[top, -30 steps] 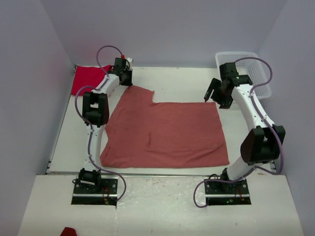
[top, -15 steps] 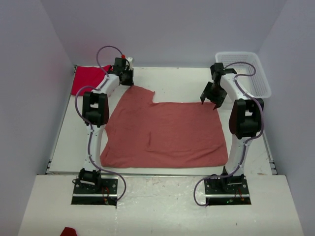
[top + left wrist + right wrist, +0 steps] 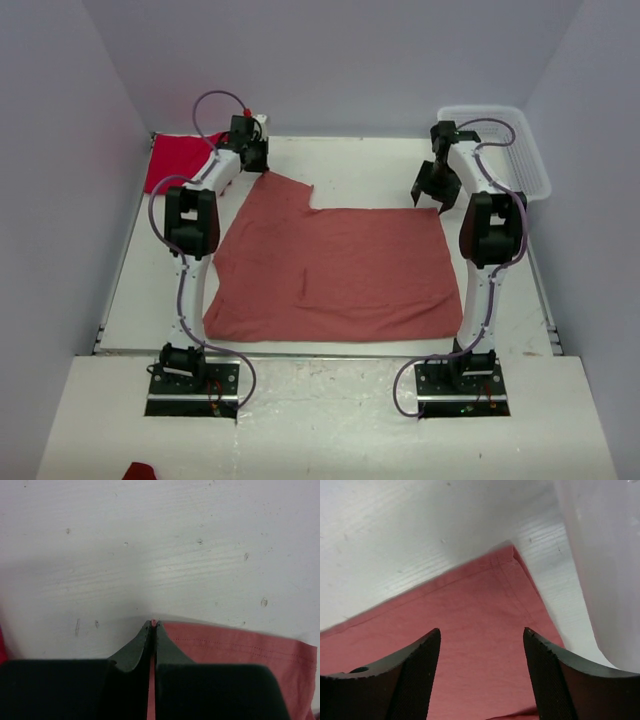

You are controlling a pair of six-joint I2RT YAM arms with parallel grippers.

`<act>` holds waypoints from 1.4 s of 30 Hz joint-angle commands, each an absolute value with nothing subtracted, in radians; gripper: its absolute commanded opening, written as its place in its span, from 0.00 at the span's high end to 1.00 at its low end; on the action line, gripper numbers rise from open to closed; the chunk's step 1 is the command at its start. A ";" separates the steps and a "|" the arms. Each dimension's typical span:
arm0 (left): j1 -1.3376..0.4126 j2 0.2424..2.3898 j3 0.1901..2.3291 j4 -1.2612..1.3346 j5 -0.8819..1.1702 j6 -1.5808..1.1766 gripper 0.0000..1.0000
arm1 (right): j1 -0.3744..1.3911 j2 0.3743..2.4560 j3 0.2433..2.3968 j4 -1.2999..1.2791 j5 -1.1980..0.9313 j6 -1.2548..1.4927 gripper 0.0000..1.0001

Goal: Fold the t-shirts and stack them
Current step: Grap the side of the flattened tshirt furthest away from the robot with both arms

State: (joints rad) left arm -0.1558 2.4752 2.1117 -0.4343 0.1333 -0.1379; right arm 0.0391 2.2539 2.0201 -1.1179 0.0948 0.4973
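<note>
pink t-shirt [image 3: 335,270] lies flat on the table [image 3: 370,165] | red t-shirt [image 3: 178,160] sits in the far left corner | left gripper [image 3: 153,625] pinches the pink t-shirt's far left tip | right gripper [image 3: 481,632] has fingers wide apart over its far right corner

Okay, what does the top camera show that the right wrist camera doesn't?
Only the top view: the red t-shirt at the far left corner, the left hand at the far left tip of the pink t-shirt, and that shirt's whole outline. Only the right wrist view: the hem stitching at the corner and the ridged inner faces of the fingers. Both: the pink t-shirt lying flat and the open right hand over its far right corner.
</note>
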 commanded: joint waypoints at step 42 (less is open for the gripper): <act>-0.060 2.333 2.025 -0.390 0.100 -0.164 1.00 | 0.072 2.434 2.269 -1.095 -0.034 0.339 0.30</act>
State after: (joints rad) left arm -0.0719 2.4210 2.0335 -0.4324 0.0910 -0.1493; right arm 0.0711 2.4226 2.2242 -1.0664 0.0277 0.3325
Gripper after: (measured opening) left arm 0.008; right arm 0.691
